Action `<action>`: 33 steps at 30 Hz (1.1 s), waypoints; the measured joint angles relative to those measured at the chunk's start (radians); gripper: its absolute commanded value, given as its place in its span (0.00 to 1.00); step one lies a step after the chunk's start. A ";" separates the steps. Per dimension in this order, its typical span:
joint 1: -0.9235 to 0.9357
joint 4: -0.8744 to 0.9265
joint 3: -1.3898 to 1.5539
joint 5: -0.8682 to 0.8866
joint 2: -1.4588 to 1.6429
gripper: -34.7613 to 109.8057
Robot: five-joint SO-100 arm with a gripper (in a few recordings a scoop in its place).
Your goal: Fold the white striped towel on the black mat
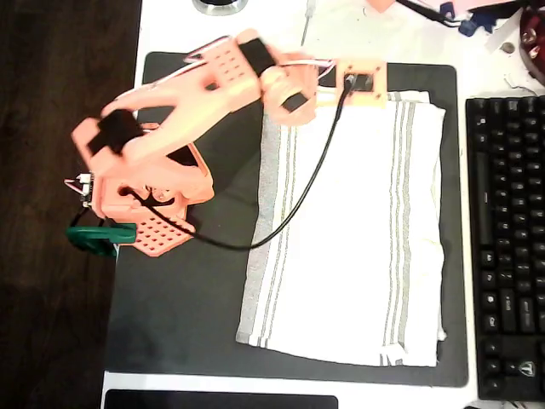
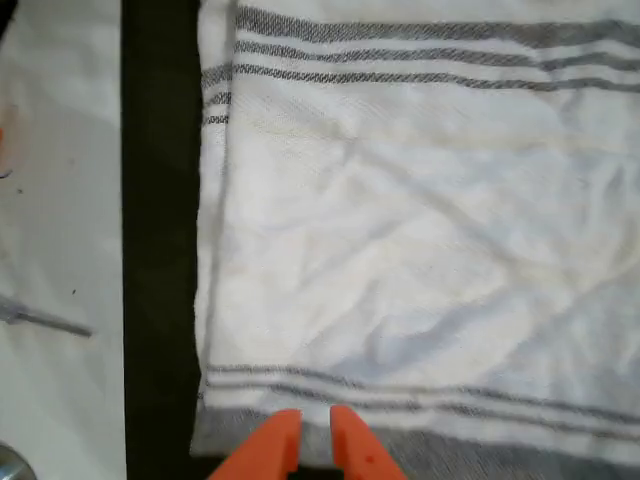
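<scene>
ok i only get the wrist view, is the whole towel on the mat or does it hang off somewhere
Observer: In the overhead view the towel lies flat and wholly on the mat, on its right part.
Operator: anything lying on it
Observer: A black cable drapes across its upper left part and runs on to the arm base, which stands on the mat's left part.
Operator: whats beside the mat
Observer: A keyboard lies just off the mat's right edge in the overhead view.
</scene>
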 measured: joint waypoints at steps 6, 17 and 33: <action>-0.038 -0.014 -0.215 0.069 -0.287 0.34; -0.066 -0.037 -0.448 0.117 -0.586 0.36; -0.048 -0.091 -0.546 0.117 -0.782 0.35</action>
